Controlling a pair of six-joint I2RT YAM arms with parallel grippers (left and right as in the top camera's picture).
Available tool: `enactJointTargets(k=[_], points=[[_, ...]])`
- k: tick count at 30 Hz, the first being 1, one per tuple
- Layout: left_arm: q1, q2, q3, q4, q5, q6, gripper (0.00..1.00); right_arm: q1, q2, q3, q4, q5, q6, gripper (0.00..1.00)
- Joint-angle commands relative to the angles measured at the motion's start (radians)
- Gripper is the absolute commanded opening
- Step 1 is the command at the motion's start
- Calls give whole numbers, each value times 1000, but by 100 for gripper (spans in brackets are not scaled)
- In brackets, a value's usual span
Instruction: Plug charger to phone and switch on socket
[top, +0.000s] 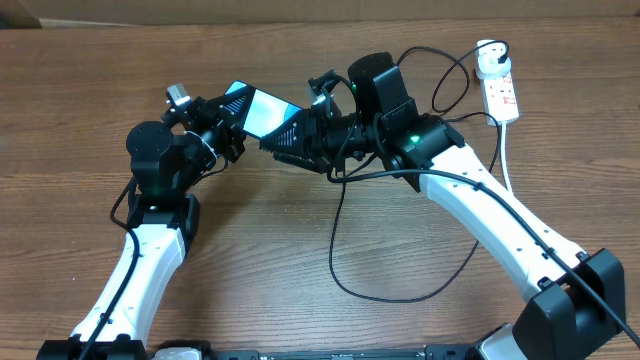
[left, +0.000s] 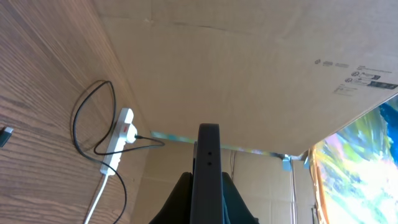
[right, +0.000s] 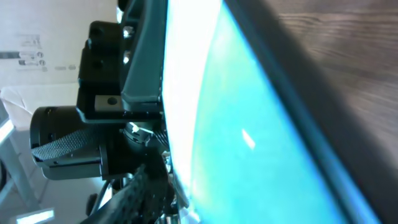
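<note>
The phone (top: 262, 108) is held off the table, tilted, its cyan screen up. My left gripper (top: 224, 124) is shut on its left end; in the left wrist view the phone (left: 208, 168) stands edge-on between the fingers. My right gripper (top: 296, 136) is at the phone's right end. The screen (right: 261, 124) fills the right wrist view, with one finger (right: 134, 193) beside its edge and the other hidden. The charger cable (top: 336, 250) loops over the table; its tip is hidden. The socket (top: 499, 82) lies far right, also visible as the socket (left: 122, 134).
A cardboard wall (left: 249, 68) runs along the back of the table. The socket's white cord (top: 507, 160) trails toward the front beside the right arm (top: 490, 220). The left arm (top: 150, 250) rises from the front left.
</note>
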Motion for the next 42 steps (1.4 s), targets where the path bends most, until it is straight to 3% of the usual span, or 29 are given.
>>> enactJointTargets(k=[1, 9, 17, 23, 28, 33, 42], points=[[-4, -5, 32, 14, -6, 24, 4, -31, -3, -2, 2, -10, -69, 50], [33, -5, 32, 14, 41, 30, 4, -122, -3, -2, -16, -3, -158, 62], [76, -5, 32, -27, 143, -38, 4, -259, -3, -2, -109, 59, -273, 62], [108, -5, 32, -79, 328, -27, 4, -273, -3, -2, -198, 90, -336, 41], [145, -5, 32, -104, 480, -71, 4, -272, -3, -2, -348, 288, -396, 25], [172, -5, 32, -112, 574, -146, 4, -270, -3, -2, -447, 509, -443, 20], [175, -5, 32, -343, 491, -230, 5, -203, 6, -2, -452, 763, -462, 13]])
